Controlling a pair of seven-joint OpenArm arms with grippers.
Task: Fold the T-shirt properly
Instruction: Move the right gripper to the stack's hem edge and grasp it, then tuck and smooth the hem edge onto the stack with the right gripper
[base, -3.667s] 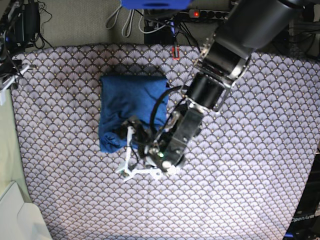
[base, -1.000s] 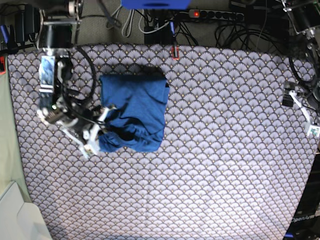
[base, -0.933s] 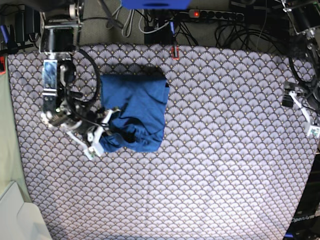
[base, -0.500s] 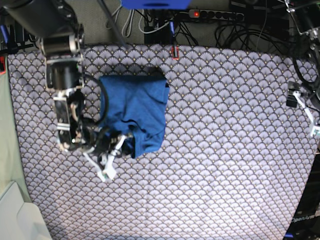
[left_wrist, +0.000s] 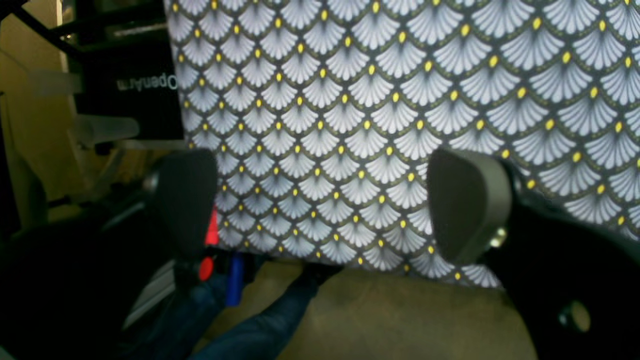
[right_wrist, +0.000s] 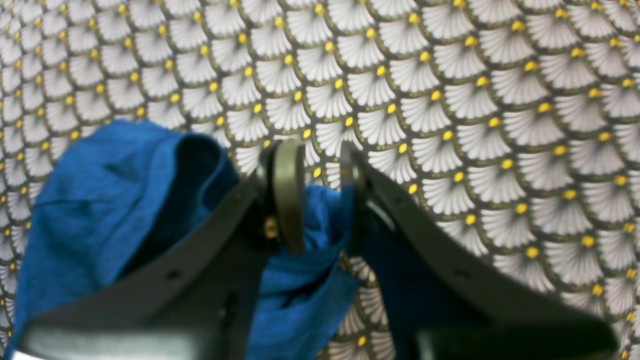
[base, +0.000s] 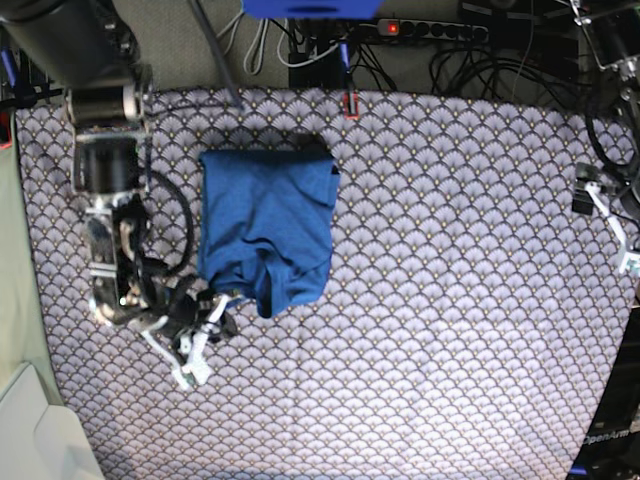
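The right arm reaches down the left side of the table from its far mount, its forearm running toward the near edge and the wrist turned in toward the middle. Its right gripper (base: 205, 325) sits at the near-left corner of the T-shirt (base: 268, 225), and the right wrist view shows the two dark fingers (right_wrist: 289, 195) drawn close together with nothing pinched between them. That corner is crumpled, while the rest of the shirt lies as a rough folded rectangle toward the far-left part of the patterned cloth (base: 450, 300), its far edge straight and its near edge uneven, with a small tongue hanging toward the near side.

The left arm is pulled well away, out at the right edge of the table. Only the left gripper (base: 605, 225) and a little of its white frame show in the overhead view. In its own wrist view the two pads (left_wrist: 467, 205) stand far apart with nothing between them, over the border of the patterned cloth (left_wrist: 400, 100).

The whole middle and right of the cloth lies flat between the shirt and the left gripper. Cables and a power strip (base: 420, 28) run along the far edge.
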